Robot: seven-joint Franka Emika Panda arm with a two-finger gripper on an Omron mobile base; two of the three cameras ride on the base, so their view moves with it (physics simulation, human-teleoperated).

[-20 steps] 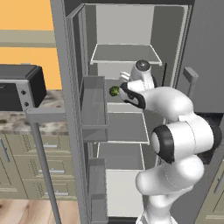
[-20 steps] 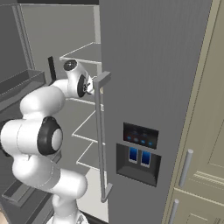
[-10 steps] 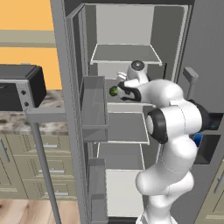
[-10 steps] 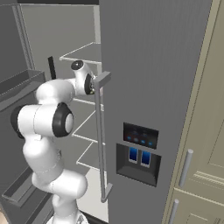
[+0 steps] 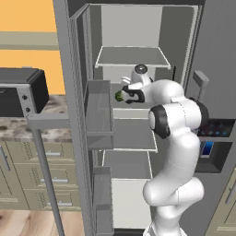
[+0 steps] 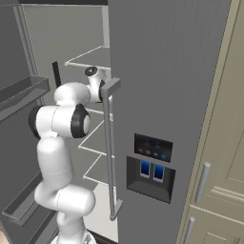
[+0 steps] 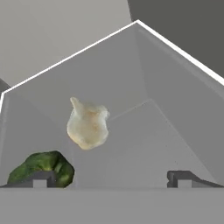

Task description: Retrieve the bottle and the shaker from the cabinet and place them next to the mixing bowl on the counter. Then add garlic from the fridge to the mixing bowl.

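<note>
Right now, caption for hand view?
Open hand faces garlic on fridge shelf, green vegetable beside it.

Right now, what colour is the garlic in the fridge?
Pale cream, almost white; the garlic shows best in the hand view.

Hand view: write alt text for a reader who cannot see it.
A pale, lumpy garlic bulb lies on a grey fridge shelf, ahead of the open pincer, whose two dark fingertips rise at the bottom edge. A dark green leafy vegetable sits beside the left fingertip.

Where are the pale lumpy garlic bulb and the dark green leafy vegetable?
pale garlic bulb (image 7: pixel 87 124), hand view, middle of the bulb.
dark green leafy vegetable (image 7: pixel 41 166), hand view, its upper surface.
</note>
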